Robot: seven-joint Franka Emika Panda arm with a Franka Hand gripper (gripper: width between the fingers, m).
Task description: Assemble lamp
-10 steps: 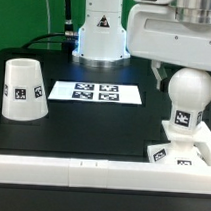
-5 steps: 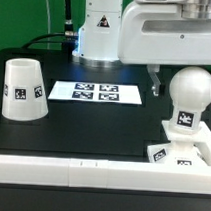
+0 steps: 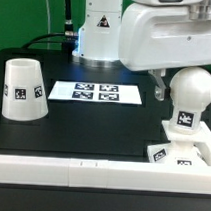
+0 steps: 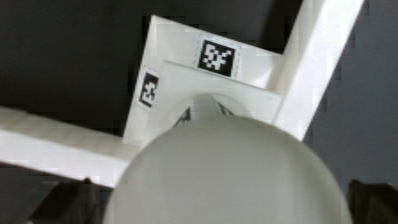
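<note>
The white bulb post [image 3: 188,101] stands upright on the flat square base [image 3: 179,153] at the exterior view's right, by the front rail. My gripper [image 3: 175,73] hangs over the bulb's round top, one dark finger [image 3: 155,84] showing beside it with a small gap. In the wrist view the round bulb top [image 4: 222,170] fills the space between my dark fingers [image 4: 61,203], with the tagged base [image 4: 210,62] beneath; the gripper [image 4: 214,205] is open around the bulb. The tapered shade [image 3: 23,89] stands apart at the exterior view's left.
The marker board [image 3: 96,92] lies flat mid-table. The arm's white pedestal [image 3: 100,35] stands at the back. A white rail [image 3: 80,173] runs along the table's front edge.
The gripper body has turned in place over the bulb. The bulb post has turned a little; base and shade have not moved.
</note>
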